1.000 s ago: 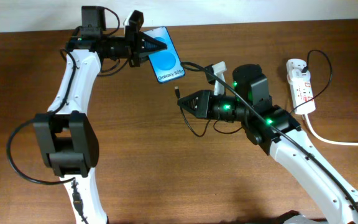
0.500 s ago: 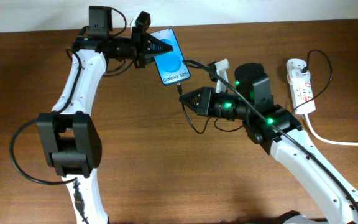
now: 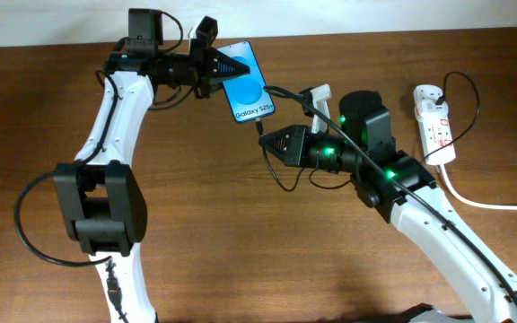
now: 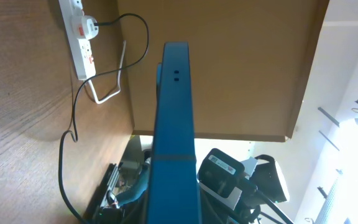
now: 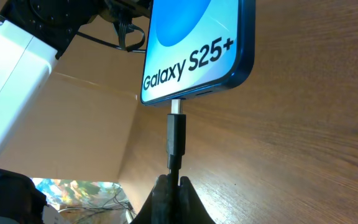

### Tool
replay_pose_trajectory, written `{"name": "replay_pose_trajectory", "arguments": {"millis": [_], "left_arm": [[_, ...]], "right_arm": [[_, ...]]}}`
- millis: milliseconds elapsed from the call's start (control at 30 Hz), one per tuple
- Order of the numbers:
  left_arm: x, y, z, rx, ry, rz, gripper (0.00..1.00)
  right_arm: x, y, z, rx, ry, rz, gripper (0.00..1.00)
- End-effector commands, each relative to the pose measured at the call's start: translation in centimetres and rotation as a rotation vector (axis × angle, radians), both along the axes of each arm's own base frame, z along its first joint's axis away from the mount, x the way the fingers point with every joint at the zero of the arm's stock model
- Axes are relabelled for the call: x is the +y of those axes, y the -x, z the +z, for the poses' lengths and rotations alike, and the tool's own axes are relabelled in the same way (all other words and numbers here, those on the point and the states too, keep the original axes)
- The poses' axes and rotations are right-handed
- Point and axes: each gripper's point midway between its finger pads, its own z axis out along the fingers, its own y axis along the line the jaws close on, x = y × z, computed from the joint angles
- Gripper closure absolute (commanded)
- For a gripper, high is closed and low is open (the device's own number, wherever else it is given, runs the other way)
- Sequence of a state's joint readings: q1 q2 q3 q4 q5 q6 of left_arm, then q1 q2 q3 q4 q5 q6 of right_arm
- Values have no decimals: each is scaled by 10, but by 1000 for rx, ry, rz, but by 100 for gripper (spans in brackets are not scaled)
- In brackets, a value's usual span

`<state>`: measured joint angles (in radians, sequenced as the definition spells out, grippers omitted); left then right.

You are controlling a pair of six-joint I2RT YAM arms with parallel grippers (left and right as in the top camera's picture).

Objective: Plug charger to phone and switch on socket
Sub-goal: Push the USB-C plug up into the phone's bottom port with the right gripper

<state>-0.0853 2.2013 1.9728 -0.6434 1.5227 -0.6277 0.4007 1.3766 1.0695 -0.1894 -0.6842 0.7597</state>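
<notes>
Right wrist | charger [image 5: 176, 140] tip at phone [image 5: 194, 43] port — insertion depth unclear

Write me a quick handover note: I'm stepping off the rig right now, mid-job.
Left claw: shut on the phone, screen facing up.
Right claw: shut on the charger just behind its connector. The metal tip is at the phone's bottom port, not fully in.
Socket: far right, no claw near it; switch state unreadable.
Left to do: push the connector home, then switch the socket on.
</notes>
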Motion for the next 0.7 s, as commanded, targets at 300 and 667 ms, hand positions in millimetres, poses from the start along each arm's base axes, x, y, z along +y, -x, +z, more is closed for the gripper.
{"name": "replay_pose_trajectory", "arguments": {"millis": [300,667], "left_arm": [[-2,8,12,-30,42,-40,100],[-11,11,12,-30,42,-58,100]], "right_arm": [[-1,-2,-4,10,11,-8,96],[-1,-3,-1,-4,4,-8,96]]}}
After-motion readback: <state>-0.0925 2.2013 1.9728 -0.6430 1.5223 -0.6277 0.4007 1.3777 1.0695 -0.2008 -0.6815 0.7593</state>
